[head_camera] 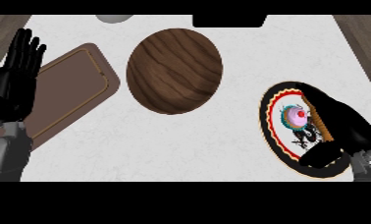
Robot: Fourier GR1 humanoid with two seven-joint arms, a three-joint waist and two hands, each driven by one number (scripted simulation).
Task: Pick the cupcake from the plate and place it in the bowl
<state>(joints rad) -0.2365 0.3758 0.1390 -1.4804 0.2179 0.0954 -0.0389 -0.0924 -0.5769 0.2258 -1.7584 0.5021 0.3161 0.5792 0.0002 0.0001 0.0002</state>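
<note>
Hovering over the plate (pixel 274 134) at the right of the counter (pixel 217 144), the right hand (pixel 340 129) brackets the cupcake (pixel 296 116) but has not closed on it: fingers run straight along the far side, the thumb (pixel 322 155) angles in below, and a gap shows on both sides. Cupcake sits on the plate, pink frosting with a red spot on top, teal wrapper edge visible; not lifted. Left hand (pixel 18 78) rests open, fingers up, at the left edge beside the brown tray (pixel 72 90). The wooden bowl (pixel 174 70) stands well apart to the upper left of the plate. Risk 1: closing from this pose could pinch the frosting rather than the wrapper, since whether the fingers are level with the base cannot be told from above. Risk 2: if the thumb arrives before the fingers, it may shove the cupcake across the plate or tip it. Risk 3: the fingers overlap the plate's rim, so a low approach might nudge the plate itself. Risk 4: the carry to the bowl is long, and a marginal hold would likely show itself there.
</note>
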